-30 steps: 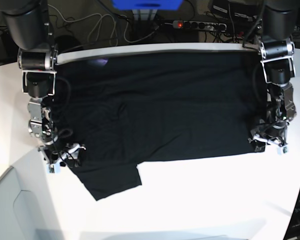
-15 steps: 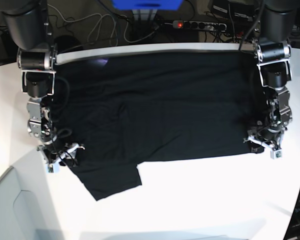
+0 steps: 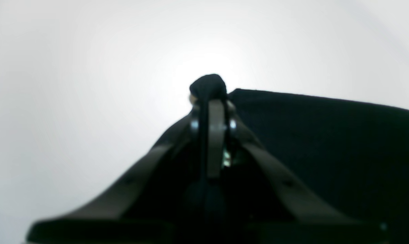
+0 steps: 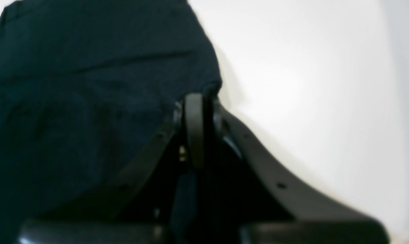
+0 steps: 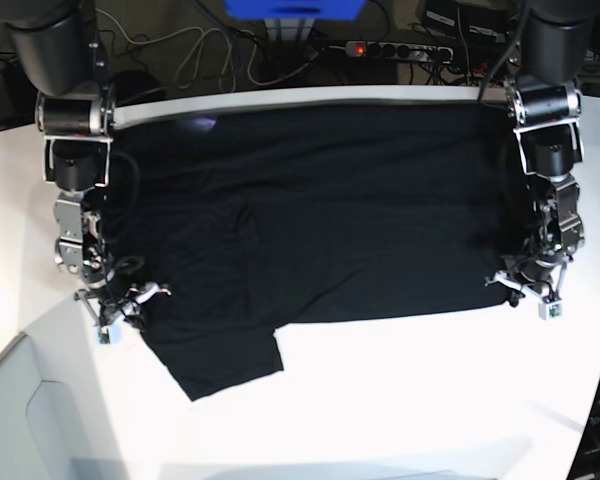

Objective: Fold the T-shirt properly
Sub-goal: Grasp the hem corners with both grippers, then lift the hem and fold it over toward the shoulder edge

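The black T-shirt (image 5: 320,220) lies spread plain side up over the white table (image 5: 400,400), with a sleeve (image 5: 225,365) sticking out at the front left. My left gripper (image 5: 525,290) is shut on the T-shirt's front right corner; in the left wrist view the pinched cloth (image 3: 208,86) bulges past the closed fingertips (image 3: 215,112). My right gripper (image 5: 130,303) is shut on the T-shirt's front left edge; in the right wrist view the cloth (image 4: 89,84) runs into the closed fingers (image 4: 194,112). No print shows.
The table's far edge (image 5: 280,98) runs behind the T-shirt, with cables and a power strip (image 5: 400,50) beyond it. A grey panel (image 5: 30,420) sits at the front left corner. Bare white table lies in front of the T-shirt.
My left gripper has drawn the T-shirt's front right corner inward to the left and slightly up the view. My right gripper has stayed in place and closed on the cloth.
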{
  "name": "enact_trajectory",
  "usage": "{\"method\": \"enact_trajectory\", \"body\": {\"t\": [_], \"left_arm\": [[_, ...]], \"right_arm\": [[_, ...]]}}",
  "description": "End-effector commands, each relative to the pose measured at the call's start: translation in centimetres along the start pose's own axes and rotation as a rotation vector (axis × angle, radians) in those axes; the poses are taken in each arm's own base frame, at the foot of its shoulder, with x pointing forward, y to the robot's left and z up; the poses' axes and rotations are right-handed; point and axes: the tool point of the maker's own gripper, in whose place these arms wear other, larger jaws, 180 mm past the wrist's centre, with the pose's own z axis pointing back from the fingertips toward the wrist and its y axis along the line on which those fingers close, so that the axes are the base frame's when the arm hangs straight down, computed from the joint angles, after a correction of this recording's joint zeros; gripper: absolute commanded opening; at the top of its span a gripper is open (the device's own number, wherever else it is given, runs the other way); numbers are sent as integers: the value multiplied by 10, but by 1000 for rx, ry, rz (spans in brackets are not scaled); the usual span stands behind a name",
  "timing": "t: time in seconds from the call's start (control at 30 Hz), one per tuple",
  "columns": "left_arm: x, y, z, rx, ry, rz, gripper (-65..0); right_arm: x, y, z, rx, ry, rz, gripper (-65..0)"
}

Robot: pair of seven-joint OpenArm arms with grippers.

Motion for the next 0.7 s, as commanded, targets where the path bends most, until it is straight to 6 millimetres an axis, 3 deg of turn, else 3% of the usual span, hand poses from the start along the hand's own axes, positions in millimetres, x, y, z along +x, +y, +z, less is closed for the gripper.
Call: {"method": "enact_trajectory", "body": {"t": [0.0, 0.1, 0.23, 0.33, 0.43, 0.6, 0.67], "left_arm": [[27, 1, 5, 0, -44, -22, -650], [46, -9, 14, -15, -58, -65, -650], [48, -18, 26, -29, -65, -119, -650], [44, -24, 33, -37, -80, -150, -650], [40, -26, 41, -41, -92, -169, -650], [42, -8, 63, -1, -111, -147, -650], [43, -12, 71, -2, -107, -140, -650]], "right_arm": [[4, -2, 2, -6, 8, 24, -649], [17, -9, 17, -18, -18, 86, -649], [33, 1, 32, -11, -58, 148, -649], [48, -7, 50, -43, -127, 148, -649], [51, -17, 65, -75, -144, 141, -649], [52, -23, 92, -81, -154, 168, -649], [51, -25, 103, -97, -158, 179, -649]]}}
